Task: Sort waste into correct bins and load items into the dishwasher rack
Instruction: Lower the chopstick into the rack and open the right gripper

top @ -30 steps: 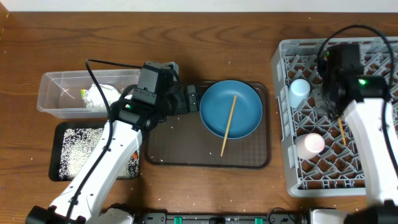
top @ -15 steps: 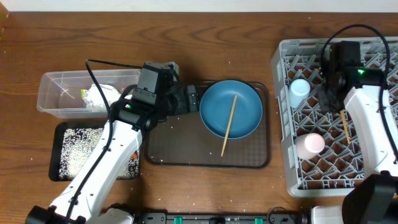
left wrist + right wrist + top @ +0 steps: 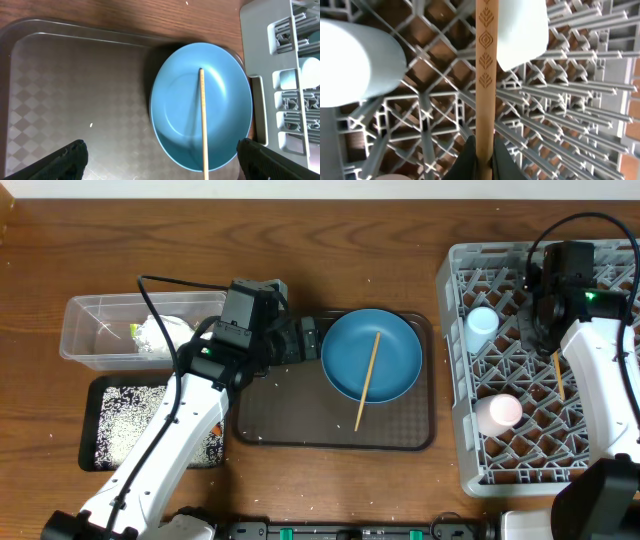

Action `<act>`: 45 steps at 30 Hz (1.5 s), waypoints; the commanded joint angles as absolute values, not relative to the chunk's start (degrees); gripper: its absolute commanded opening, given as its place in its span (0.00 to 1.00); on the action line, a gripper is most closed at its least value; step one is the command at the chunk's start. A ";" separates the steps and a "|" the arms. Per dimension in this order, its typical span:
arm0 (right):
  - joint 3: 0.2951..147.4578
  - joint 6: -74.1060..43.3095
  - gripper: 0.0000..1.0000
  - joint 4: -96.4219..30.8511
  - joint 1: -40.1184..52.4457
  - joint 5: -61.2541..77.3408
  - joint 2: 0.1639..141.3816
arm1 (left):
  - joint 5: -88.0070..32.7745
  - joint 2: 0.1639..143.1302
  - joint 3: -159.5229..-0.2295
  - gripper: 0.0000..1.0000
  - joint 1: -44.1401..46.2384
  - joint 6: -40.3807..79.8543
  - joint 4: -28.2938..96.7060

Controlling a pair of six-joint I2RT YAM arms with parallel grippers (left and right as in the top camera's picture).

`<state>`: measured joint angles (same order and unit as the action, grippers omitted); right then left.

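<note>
**While the right gripper (image 3: pixel 481 159) is holding a thin carved wooden chopstick (image 3: pixel 485 75) over the large square light grey plastic rack (image 3: pixel 455 380), the left gripper (image 3: pixel 304 340) is standing wide open**

The right gripper is pinching the carved chopstick between closed fingertips at the right of the overhead frame. The stick is pointing towards the lower edge of that frame. Whether its tip is touching the lattice cannot be told. A light blue cup (image 3: pixel 482 323) and a white-pink cup (image 3: pixel 498 412) are sitting in the rack's left columns, the first above the second.

At frame centre a large round blue plate (image 3: pixel 345 365) is resting on a dark brown rectangular serving tray (image 3: pixel 300 420). A second thin wooden chopstick (image 3: pixel 367 380) is lying across the plate, its lower end reaching out over the tray. The left gripper is hovering just beside the plate's left edge, fingers spread and grasping nothing.

At the left, a crumpled white-silver wrapper (image 3: pixel 160 335) is lying in the clear rectangular plastic tub (image 3: pixel 90 320). Loose white rice grains (image 3: pixel 130 420) are lying in the shallow black rectangular tray (image 3: pixel 95 390) just below it.
</note>
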<state>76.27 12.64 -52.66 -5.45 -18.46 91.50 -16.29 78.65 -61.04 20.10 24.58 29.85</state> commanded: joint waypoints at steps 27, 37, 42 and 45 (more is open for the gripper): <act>75.99 15.31 0.08 -51.62 -6.15 -16.45 100.79 | -15.77 77.87 -61.71 0.98 20.23 24.08 29.98; 75.99 15.31 0.28 -52.18 -6.15 -16.69 100.99 | -15.77 77.87 -61.71 0.98 20.23 24.08 29.98; 76.07 15.27 0.26 -52.99 -5.91 -16.69 100.55 | -15.77 77.87 -61.71 0.98 20.23 24.08 29.98; 76.16 14.76 0.24 -53.17 -5.23 -16.69 98.37 | -15.77 77.87 -61.71 0.98 20.23 24.08 29.98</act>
